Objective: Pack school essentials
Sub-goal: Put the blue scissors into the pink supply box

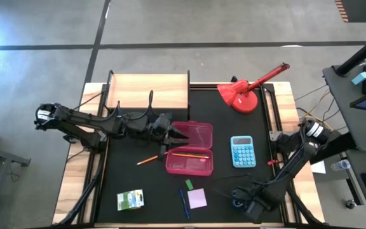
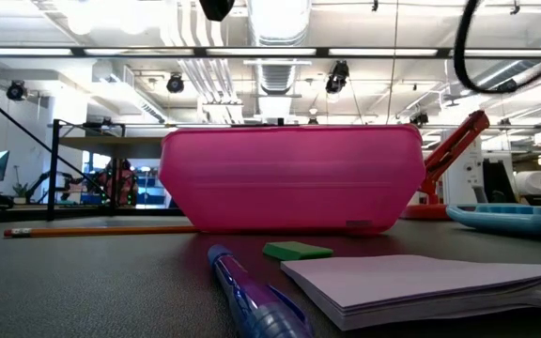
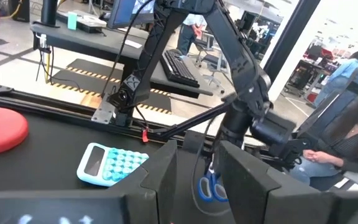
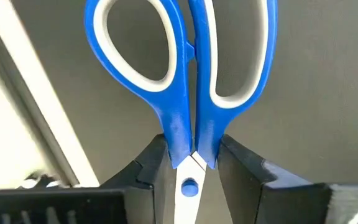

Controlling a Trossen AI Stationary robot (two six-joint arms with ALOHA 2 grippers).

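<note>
The open pink pencil case (image 1: 189,166) lies mid-table with an orange pencil (image 1: 189,154) in it. My left gripper (image 1: 184,135) hovers level over its lid, open by a narrow gap (image 3: 197,180) with nothing in it. At the near right, my right gripper (image 1: 241,202) points down, shut on the blue-handled scissors (image 4: 180,93). On the mat lie a second pencil (image 1: 148,160), a blue pen (image 1: 185,205), a green eraser (image 1: 189,184), the lilac sticky-note pad (image 1: 197,198) and a green-and-white box (image 1: 130,200). My right gripper pinches the scissors between its two fingers (image 4: 151,168) at the handle shanks (image 4: 178,140), just beside the pivot screw. The fingers come from above and lie along the scissors. The handle loops (image 3: 209,186) reach out past the fingertips; the blades are hidden under the gripper.
A light-blue calculator (image 1: 242,151) lies right of the case, between the two arms. A red desk lamp (image 1: 241,94) stands at the far right, and a wooden box (image 1: 148,92) at the far left. A person sits beyond the table's right side.
</note>
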